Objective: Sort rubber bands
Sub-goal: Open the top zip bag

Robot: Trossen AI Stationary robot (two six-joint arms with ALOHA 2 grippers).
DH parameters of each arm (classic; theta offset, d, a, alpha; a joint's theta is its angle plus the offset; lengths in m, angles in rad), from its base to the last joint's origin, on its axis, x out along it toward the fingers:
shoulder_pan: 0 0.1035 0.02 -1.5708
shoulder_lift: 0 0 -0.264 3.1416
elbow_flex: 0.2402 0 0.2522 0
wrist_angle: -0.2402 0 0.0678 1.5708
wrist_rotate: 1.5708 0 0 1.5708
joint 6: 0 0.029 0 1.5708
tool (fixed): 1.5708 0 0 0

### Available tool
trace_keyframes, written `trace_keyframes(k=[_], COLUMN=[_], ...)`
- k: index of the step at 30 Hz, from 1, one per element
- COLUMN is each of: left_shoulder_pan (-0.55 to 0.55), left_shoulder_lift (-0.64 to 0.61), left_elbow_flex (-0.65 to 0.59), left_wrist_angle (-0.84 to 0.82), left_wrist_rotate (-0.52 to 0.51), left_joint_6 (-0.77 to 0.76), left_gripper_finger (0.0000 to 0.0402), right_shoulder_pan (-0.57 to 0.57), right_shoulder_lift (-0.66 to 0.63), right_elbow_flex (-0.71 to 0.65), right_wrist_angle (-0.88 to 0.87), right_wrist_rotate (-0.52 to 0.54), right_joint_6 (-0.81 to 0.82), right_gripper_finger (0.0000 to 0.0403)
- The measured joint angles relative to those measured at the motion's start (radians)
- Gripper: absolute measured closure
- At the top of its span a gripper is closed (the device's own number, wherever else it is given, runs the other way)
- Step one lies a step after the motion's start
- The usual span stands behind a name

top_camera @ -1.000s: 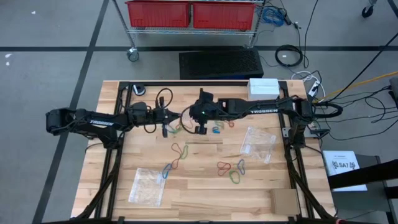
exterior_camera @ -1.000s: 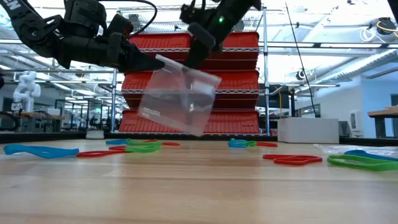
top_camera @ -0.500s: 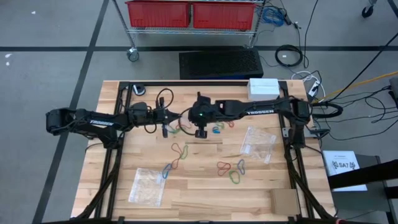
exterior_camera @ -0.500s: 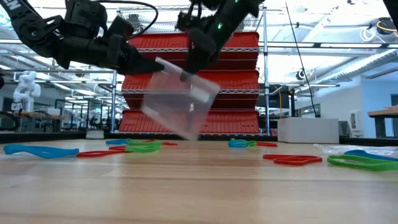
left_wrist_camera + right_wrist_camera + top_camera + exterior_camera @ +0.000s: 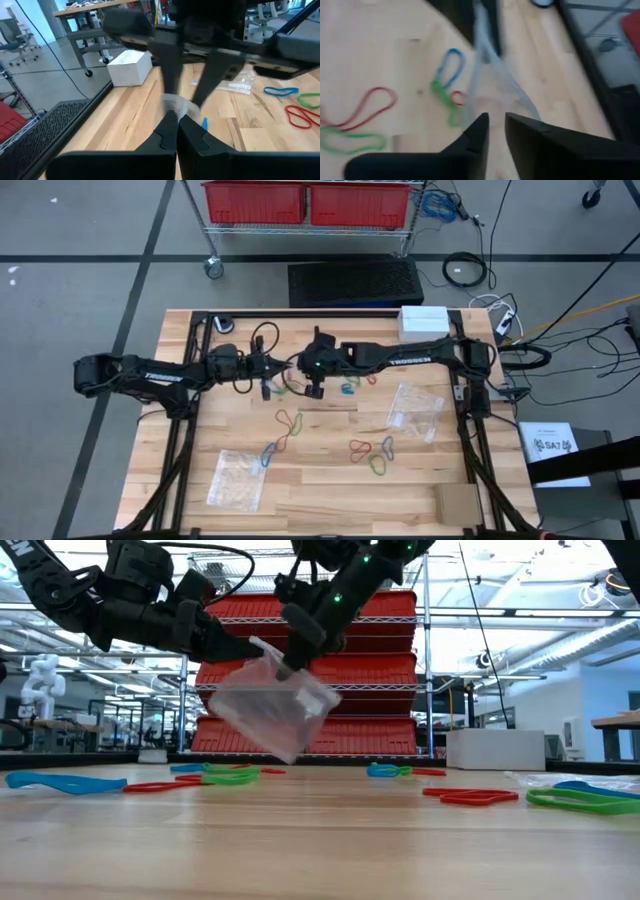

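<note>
Your left gripper (image 5: 248, 643) is pressed together on the top edge of a clear bag (image 5: 272, 710) that hangs above the far middle of the table (image 5: 320, 490). Your right gripper (image 5: 285, 665) meets the same edge from the right — jaws narrowly parted around the film, as the right wrist view shows. The rubber bands (image 5: 372, 455) lie loose on the wood — some under the bag, others nearer you and to the right

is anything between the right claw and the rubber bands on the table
Yes. The clear bag hangs in the air, pinched at one corner by the left claw, with the right claw at its top edge. The bag hangs above the red, blue and green rubber bands lying on the table.
</note>
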Motion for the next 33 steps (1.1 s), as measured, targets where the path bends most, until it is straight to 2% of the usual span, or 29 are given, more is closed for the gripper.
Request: trace_keyframes(k=[2, 4, 9, 13, 19, 24, 33], left_shoulder_pan=[0.0, 0.0, 0.0, 0.0, 0.0, 0.0, -0.001], left_shoulder_lift=[0.0, 0.0, 0.0, 0.0, 0.0, 0.0, 0.0], left_elbow_flex=[0.0, 0.0, 0.0, 0.0, 0.0, 0.0, 0.0], left_wrist_angle=[-0.012, -0.019, -0.019, -0.018, -0.017, -0.016, -0.023], left_wrist_rotate=[0.0, 0.0, 0.0, 0.0, -0.002, -0.005, -0.005], left_joint_6=[0.0, 0.0, -0.002, -0.002, -0.009, -0.027, -0.039], left_gripper_finger=[0.0402, 0.0402, 0.0402, 0.0402, 0.0402, 0.0402, 0.0402], right_shoulder_pan=[0.0, -0.002, -0.01, -0.016, -0.011, 0.015, 0.031], right_shoulder_lift=[-0.003, -0.017, -0.032, -0.013, 0.001, -0.031, -0.033], right_elbow_flex=[0.0, 0.0, 0.002, 0.0, -0.001, -0.001, -0.115], right_wrist_angle=[-0.004, -0.035, -0.046, -0.041, -0.038, -0.112, 0.128], right_wrist_rotate=[0.05, 0.054, -0.081, -0.103, -0.102, -0.105, -0.072], right_joint_6=[0.0, 0.0, -0.041, -0.072, -0.087, -0.088, -0.059], right_gripper_finger=[0.0316, 0.0292, 0.0275, 0.0304, 0.0392, 0.04, 0.0402])
